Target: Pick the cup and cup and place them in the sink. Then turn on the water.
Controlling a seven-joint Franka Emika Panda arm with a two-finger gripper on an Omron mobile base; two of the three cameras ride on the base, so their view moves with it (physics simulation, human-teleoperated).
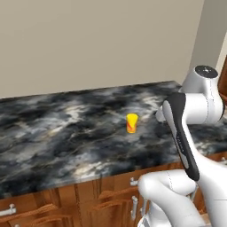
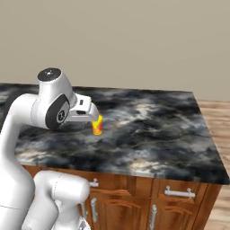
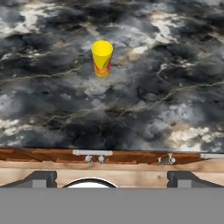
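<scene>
Yellow cup (image 3: 102, 58) with orange-red pattern; black-white marble counter (image 3: 166, 87).

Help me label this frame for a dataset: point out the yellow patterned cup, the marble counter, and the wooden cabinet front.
Yellow tapered cup with orange-red pattern (image 3: 102, 59), hand view, on its side wall.
Black-and-white marble counter (image 1: 53, 133), left base view, on a bare stretch of its top.
Brown wooden cabinet front (image 2: 130, 202), right base view, on a door panel.

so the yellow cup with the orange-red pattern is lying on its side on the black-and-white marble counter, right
Not quite. The yellow tapered cup with the orange-red pattern stands upright, open end up, on the black-and-white marble counter, as the hand view shows.
</scene>
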